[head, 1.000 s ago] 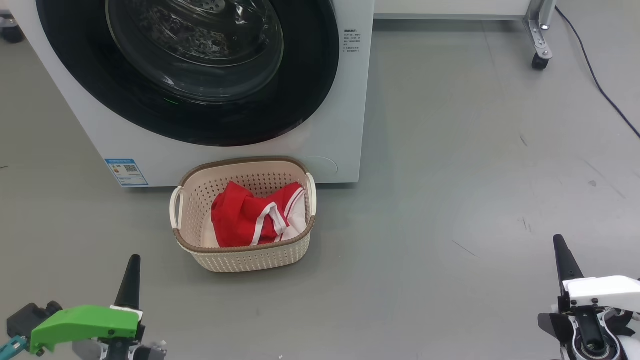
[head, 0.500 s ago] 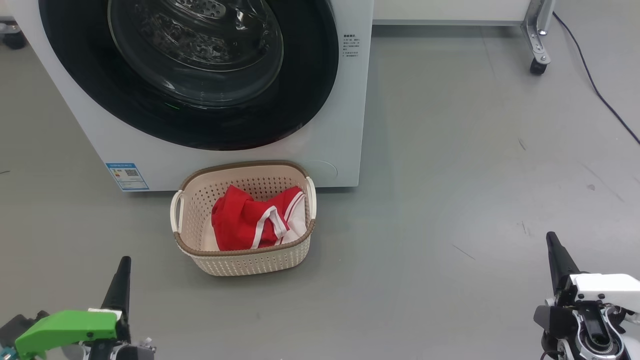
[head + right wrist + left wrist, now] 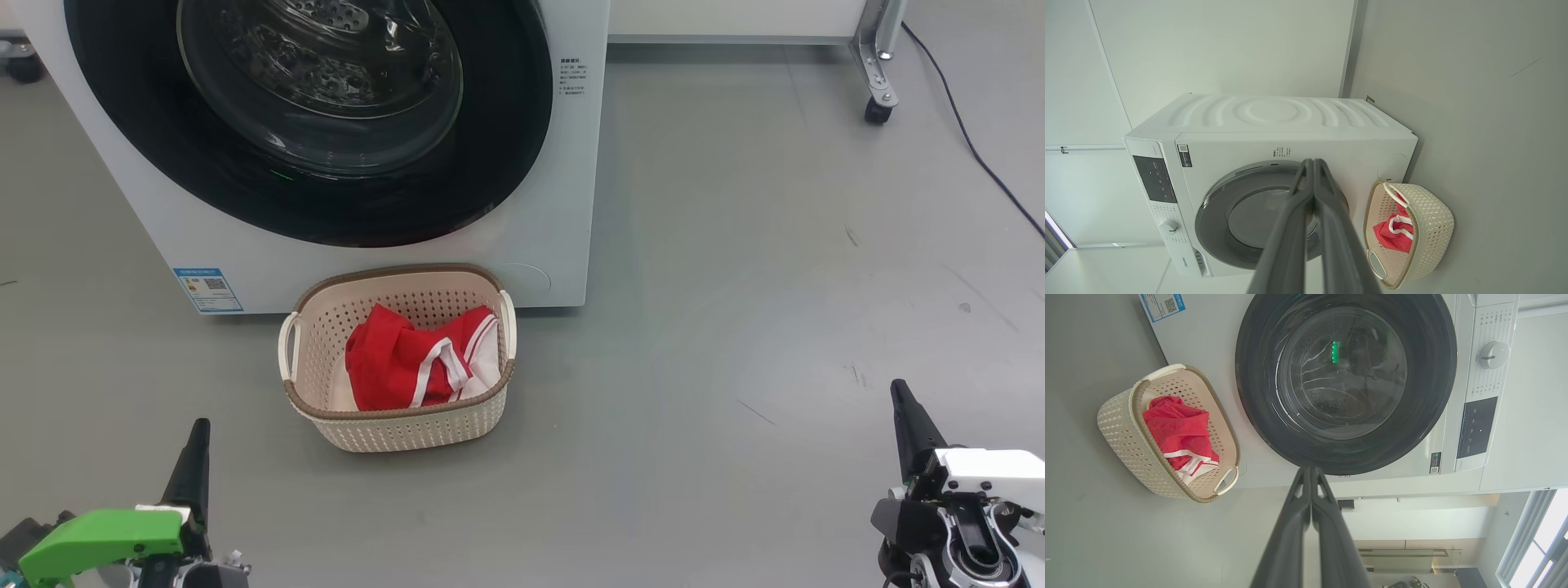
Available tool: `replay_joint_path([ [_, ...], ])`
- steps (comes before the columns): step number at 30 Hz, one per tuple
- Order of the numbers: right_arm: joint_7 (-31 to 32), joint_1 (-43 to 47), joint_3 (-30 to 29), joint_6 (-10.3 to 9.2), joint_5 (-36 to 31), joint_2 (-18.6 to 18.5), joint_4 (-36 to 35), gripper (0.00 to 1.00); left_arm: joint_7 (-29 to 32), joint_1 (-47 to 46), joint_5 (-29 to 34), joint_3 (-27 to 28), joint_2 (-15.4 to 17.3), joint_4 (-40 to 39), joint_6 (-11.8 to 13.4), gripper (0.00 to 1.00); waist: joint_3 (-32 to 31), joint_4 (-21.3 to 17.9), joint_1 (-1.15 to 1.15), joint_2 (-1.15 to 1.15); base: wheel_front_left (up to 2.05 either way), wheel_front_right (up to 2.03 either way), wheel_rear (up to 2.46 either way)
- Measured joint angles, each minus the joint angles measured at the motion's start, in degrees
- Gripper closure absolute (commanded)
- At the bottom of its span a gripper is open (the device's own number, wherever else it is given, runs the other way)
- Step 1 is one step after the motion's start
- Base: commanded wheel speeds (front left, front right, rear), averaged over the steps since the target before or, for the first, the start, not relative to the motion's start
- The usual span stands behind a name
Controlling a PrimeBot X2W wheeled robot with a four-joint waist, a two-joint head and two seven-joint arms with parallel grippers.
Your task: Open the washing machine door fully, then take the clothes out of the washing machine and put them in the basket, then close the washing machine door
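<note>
Seeing the washing machine door sitting flush in the front of the washing machine, with no gap showing round the black rim. Spotting no red through the glass.

Finding the clothes bunched inside the basket, heaped below the brown rim. Locating the basket on the floor just in front of the washer's lower edge; touching it or not, cannot tell.

Reading the left gripper as clenched on nothing, fingers pressed together in the left wrist view. Reading the right gripper the same way, tips meeting in its own wrist view. Placing both low, well apart from basket and machine.

Judging handling:
- Clothes: treating as light, soft and floppy, likely snagging on the perforated walls. Pinching a raised fold on top of the heap.
- Door: treating as heavy, stiff and hinged, with glossy rim and glass likely slippery. Pushing on the flat black rim, avoiding the bulging bowl. Not making out a handle recess.
- Basket: treating as light, rigid plastic, probably sliding on the smooth floor if nudged. Gripping a side handle.

Judging all three steps as looking finished.
</note>
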Motion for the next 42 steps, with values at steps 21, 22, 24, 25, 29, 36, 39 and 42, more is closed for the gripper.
replay_joint_path([
  [21,0.2,0.0,-0.1,0.0,0.0,0.0,0.0,1.0,0.0,0.0,0.0,0.1,0.0,0.1,0.0,1.0,0.0,0.0,0.0,0.0,0.0,0.0,0.0],
  [22,0.2,0.0,-0.1,0.0,0.0,0.0,0.0,1.0,0.0,0.0,0.0,0.1,0.0,0.1,0.0,1.0,0.0,0.0,0.0,0.0,0.0,0.0,0.0],
  [24,0.2,0.0,-0.1,0.0,0.0,0.0,0.0,1.0,0.0,0.0,0.0,0.1,0.0,0.1,0.0,1.0,0.0,0.0,0.0,0.0,0.0,0.0,0.0],
  [25,0.2,0.0,-0.1,0.0,0.0,0.0,0.0,1.0,0.0,0.0,0.0,0.1,0.0,0.1,0.0,1.0,0.0,0.0,0.0,0.0,0.0,0.0,0.0],
  [29,0.2,0.0,-0.1,0.0,0.0,0.0,0.0,1.0,0.0,0.0,0.0,0.1,0.0,0.1,0.0,1.0,0.0,0.0,0.0,0.0,0.0,0.0,0.0],
  [36,0.2,0.0,-0.1,0.0,0.0,0.0,0.0,1.0,0.0,0.0,0.0,0.1,0.0,0.1,0.0,1.0,0.0,0.0,0.0,0.0,0.0,0.0,0.0],
  [39,0.2,0.0,-0.1,0.0,0.0,0.0,0.0,1.0,0.0,0.0,0.0,0.1,0.0,0.1,0.0,1.0,0.0,0.0,0.0,0.0,0.0,0.0,0.0],
  [42,0.2,0.0,-0.2,0.0,0.0,0.0,0.0,1.0,0.0,0.0,0.0,0.1,0.0,0.1,0.0,1.0,0.0,0.0,0.0,0.0,0.0,0.0,0.0],
])
